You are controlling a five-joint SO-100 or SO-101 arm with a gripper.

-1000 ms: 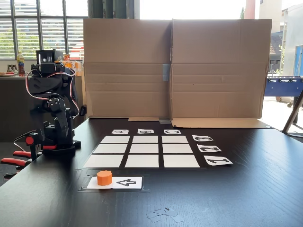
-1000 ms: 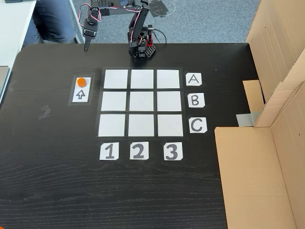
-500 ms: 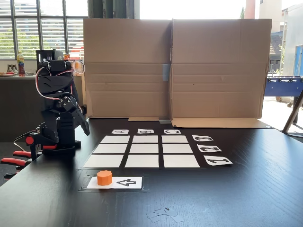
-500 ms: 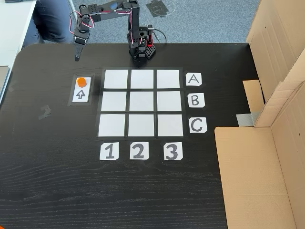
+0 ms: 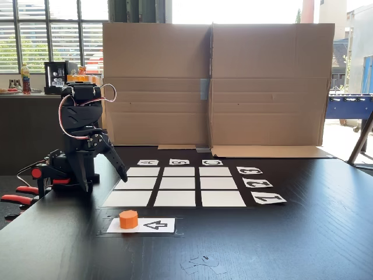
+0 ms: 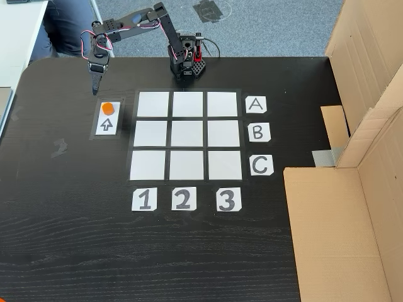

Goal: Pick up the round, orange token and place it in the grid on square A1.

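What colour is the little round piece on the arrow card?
Bright orange token, clearest in the low fixed view.

One fixed view low across table, another overhead, both sharing grid

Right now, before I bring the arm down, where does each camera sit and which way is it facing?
Low fixed view: at table height on the arrow-card side, facing across the grid toward the cardboard wall; arm and pincer at left, token in front.
High fixed view: above, looking steeply down; arm base at the top edge, pincer just beyond the token on the arrow card.
Shared: both fixed views show the arm, token, arrow card, grid and cardboard wall.
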